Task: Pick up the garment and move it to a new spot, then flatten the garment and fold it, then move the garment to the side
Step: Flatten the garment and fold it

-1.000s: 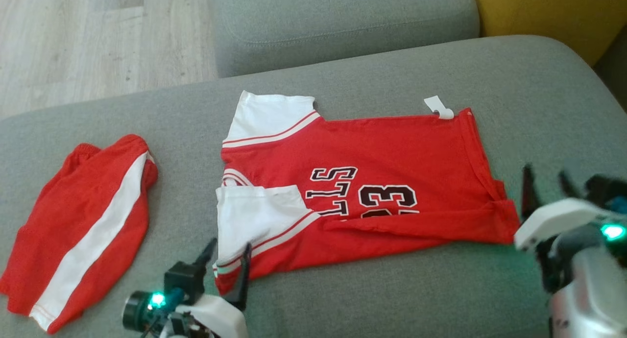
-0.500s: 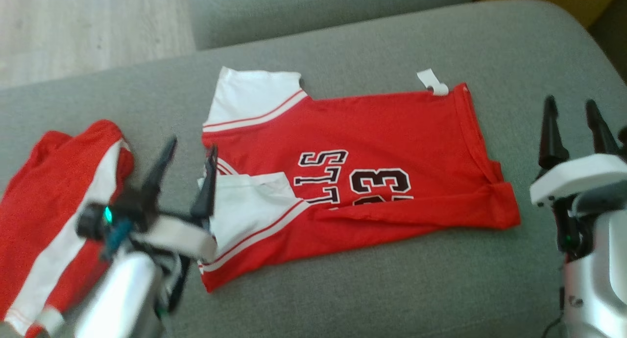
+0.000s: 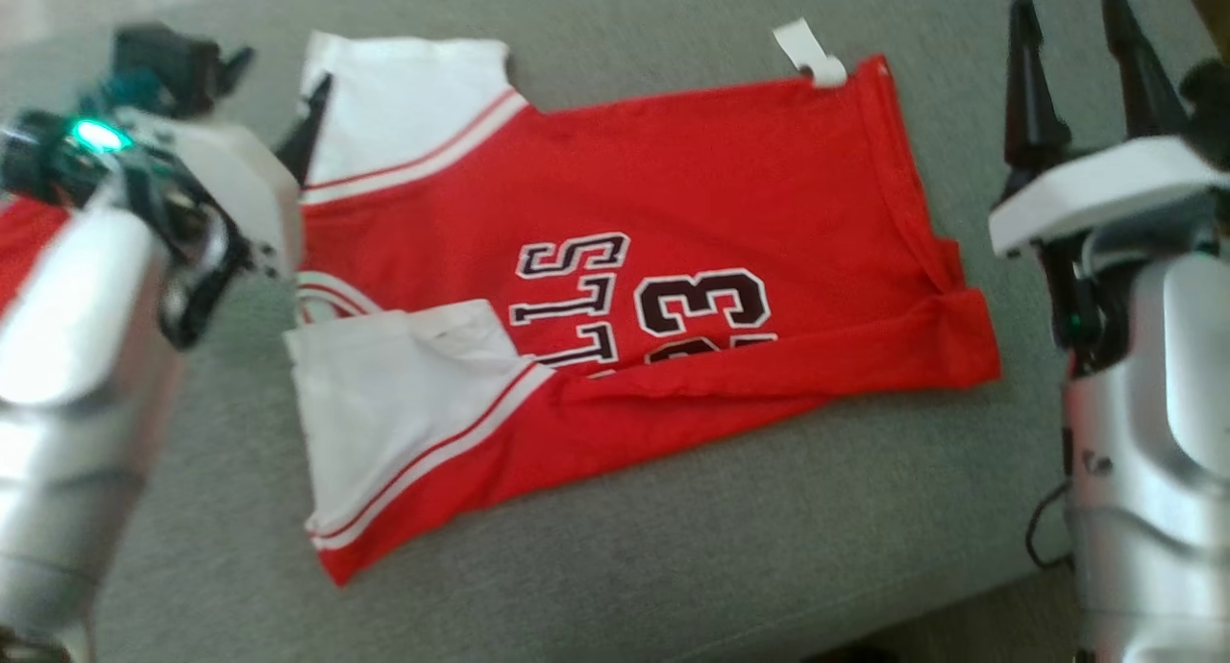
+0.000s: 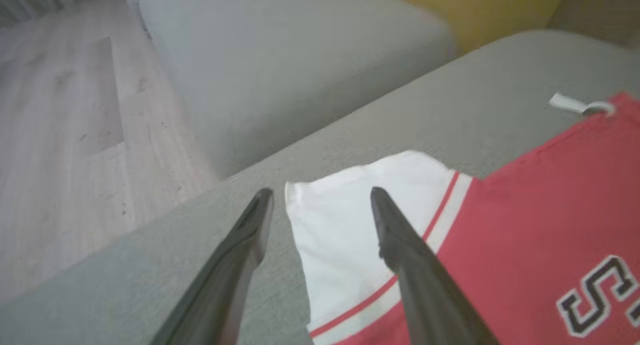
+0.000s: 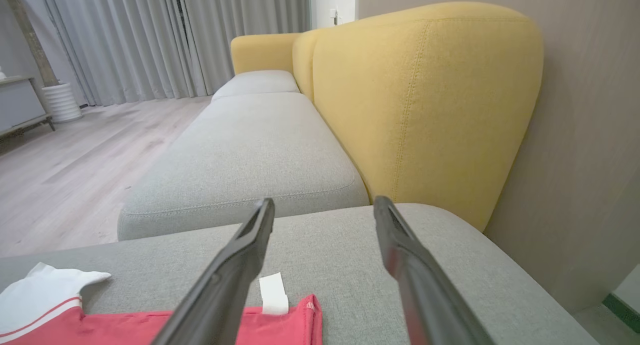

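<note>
Left gripper (image 3: pixel 279 72) has advanced to the far left sleeve (image 3: pixel 404 96) of the red jersey (image 3: pixel 692 221), jaws apart, holding nothing. Right gripper (image 3: pixel 1067 0) hovers off the jersey's right hem (image 3: pixel 903 173), jaws apart, empty. Jersey lies on the grey cushion (image 3: pixel 673 548); wood floor (image 4: pixel 60 110) far left, yellow backrest (image 5: pixel 425 100) far right.

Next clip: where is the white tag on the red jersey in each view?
Head view: white tag at the top, right of centre, on the red jersey's far corner.
Left wrist view: upper right, near the edge, at the jersey's corner.
Right wrist view: bottom centre, between the right end effector's fingers.
Shared landmark: the far white sleeve, in all three.
</note>
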You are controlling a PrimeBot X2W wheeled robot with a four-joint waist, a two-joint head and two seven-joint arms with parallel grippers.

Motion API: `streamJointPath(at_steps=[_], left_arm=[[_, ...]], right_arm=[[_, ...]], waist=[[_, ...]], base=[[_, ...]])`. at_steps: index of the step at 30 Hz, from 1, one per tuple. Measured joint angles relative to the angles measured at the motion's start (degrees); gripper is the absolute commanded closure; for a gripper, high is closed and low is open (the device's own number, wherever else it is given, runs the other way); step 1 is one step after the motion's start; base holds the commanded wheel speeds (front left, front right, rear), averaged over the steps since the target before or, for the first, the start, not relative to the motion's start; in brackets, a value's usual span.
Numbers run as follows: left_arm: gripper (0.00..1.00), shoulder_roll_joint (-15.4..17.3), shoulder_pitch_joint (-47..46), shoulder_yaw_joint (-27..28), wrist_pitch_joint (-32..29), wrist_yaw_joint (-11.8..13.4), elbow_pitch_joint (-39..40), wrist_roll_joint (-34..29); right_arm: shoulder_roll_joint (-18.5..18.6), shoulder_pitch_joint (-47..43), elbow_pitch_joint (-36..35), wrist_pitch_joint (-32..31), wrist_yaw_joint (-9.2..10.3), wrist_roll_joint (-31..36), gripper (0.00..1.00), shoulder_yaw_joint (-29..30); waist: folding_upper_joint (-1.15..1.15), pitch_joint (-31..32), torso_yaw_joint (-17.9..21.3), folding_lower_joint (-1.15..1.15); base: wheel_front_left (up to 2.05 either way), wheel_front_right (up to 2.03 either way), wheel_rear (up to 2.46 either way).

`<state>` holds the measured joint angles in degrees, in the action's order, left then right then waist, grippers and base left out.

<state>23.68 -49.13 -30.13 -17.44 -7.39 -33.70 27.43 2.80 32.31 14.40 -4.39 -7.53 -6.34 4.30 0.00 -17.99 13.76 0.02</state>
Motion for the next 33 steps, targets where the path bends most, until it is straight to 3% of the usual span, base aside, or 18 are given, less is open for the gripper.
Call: streamJointPath(at_steps=[9, 25, 26, 27, 33], left_arm=[[0.00, 5.1, -9.7, -6.6, -2.7, -0.2, -9.5, 5.0], [0.00, 6.3, -17.0, -14.2, -5.5, -0.2, -15.6, 13.8], [0.58, 6.2, -17.3, -14.5, -6.3, -0.2, -15.6, 14.8], [1.00, 6.2, -17.6, -14.9, -7.0, -0.2, -15.5, 15.5], [1.00, 5.8, -17.5, -17.0, -4.9, -0.2, -15.7, 18.0]], right_arm=[[0.0, 4.1, 1.2, 1.8, 0.00, -1.0, 0.00, -3.2], [0.0, 6.4, 2.1, 2.9, 0.00, -1.3, 0.00, -5.2], [0.0, 6.4, 2.2, 2.9, 0.00, -1.3, 0.00, -5.2], [0.0, 6.4, 2.2, 2.9, 0.00, -1.2, 0.00, -5.2], [0.3, 6.8, 2.8, 2.9, 0.00, -0.4, 0.00, -4.1]], waist=[[0.00, -6.8, 4.9, 0.00], [0.00, -11.3, 8.0, -0.02], [0.00, -11.2, 8.0, -0.02], [0.00, -11.2, 7.9, -0.02], [0.00, -10.4, 6.9, -0.02]], base=[[0.00, 0.00, 0.00], [0.00, 0.00, 0.00], [0.00, 0.00, 0.00], [0.00, 0.00, 0.00], [0.00, 0.00, 0.00]])
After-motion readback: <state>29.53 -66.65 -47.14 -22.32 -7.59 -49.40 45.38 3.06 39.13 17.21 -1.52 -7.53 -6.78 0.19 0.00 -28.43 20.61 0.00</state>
